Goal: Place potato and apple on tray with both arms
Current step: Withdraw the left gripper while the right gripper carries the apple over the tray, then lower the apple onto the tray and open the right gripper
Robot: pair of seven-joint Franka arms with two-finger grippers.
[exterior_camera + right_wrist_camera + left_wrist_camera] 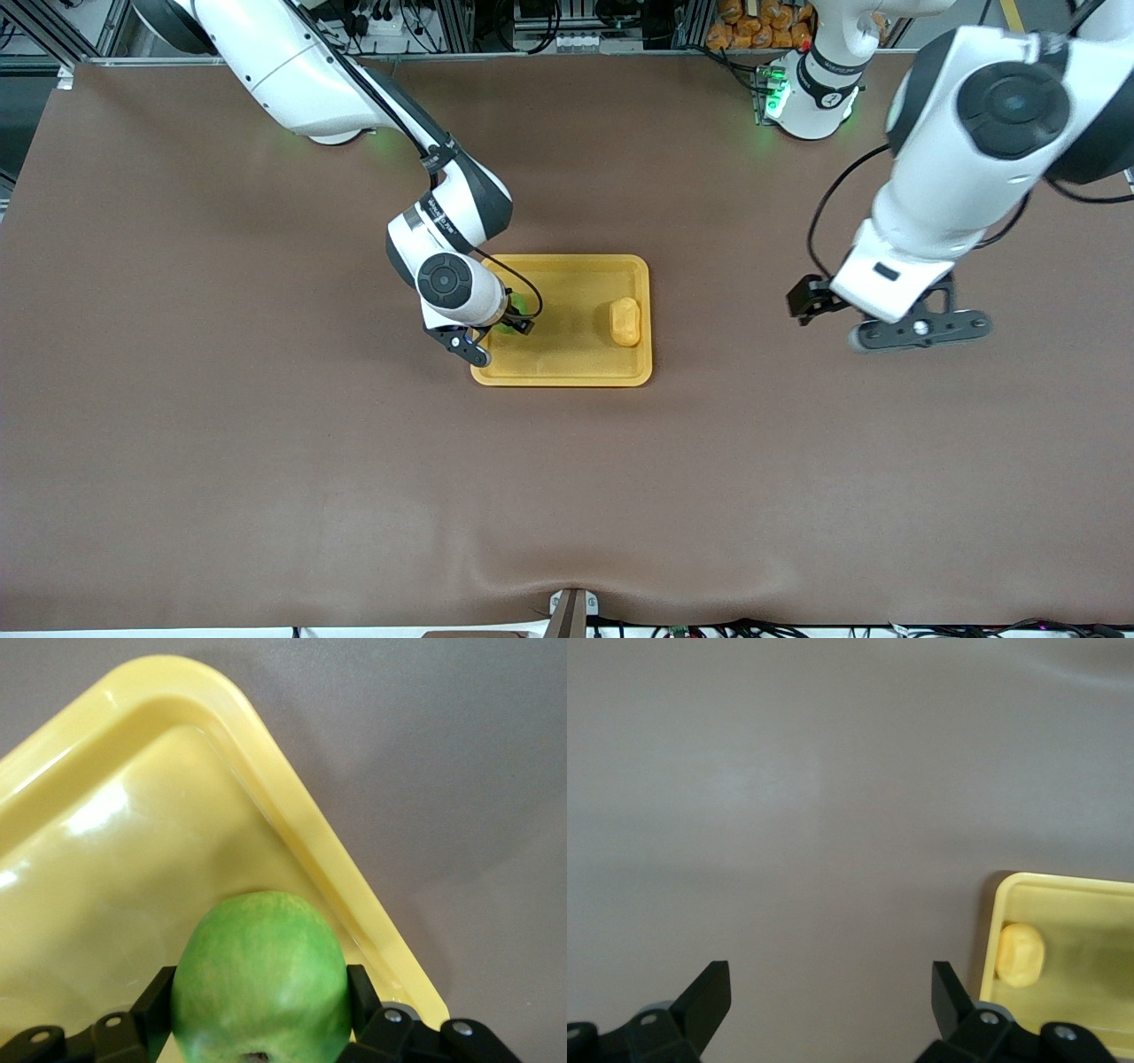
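The yellow-orange tray [576, 359] lies mid-table. On it, at the left arm's end, rests the potato [625, 321], also seen in the left wrist view as the potato [1021, 954] on the tray [1063, 895]. My right gripper [505, 326] hangs low over the tray's other end, shut on the green apple [512, 319]. In the right wrist view the apple [261, 966] fills the gap between the fingers [151, 1005] of the right gripper [261, 1005], just above the tray's floor near its rim [310, 828]. My left gripper [921, 330] [830, 992] hangs open over bare table.
A brown mat [266, 443] covers the whole table. The left arm's base [811, 97] and the right arm's base [337, 133] stand along the table's edge farthest from the front camera. Orange items [762, 27] sit off the table past that edge.
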